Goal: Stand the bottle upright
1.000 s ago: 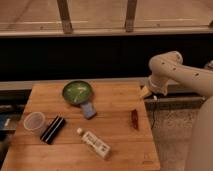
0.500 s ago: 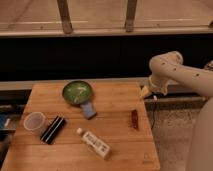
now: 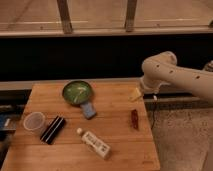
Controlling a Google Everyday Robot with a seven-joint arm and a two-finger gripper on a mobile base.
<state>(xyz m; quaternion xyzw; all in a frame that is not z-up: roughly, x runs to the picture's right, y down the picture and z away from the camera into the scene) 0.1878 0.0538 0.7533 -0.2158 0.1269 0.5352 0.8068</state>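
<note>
bench stock: bottle lying down

you have, in order of size:
- light wooden table (image 3: 120, 156)
- white robot arm (image 3: 170, 75), above the table's far right corner
- round green bowl (image 3: 77, 92), far side
- slim whitish plastic bottle (image 3: 95, 144), flat on its side near the front edge, white cap toward the black rectangular bar (image 3: 53, 129)
- clear plastic cup (image 3: 34, 122)
- gripper (image 3: 136, 94), at the far right edge, well apart from the bottle; you cannot tell its grip state

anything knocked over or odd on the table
Yes: the bottle lies on its side near the table's front edge instead of standing. The end effector hangs over the back right corner, away from it.
</note>
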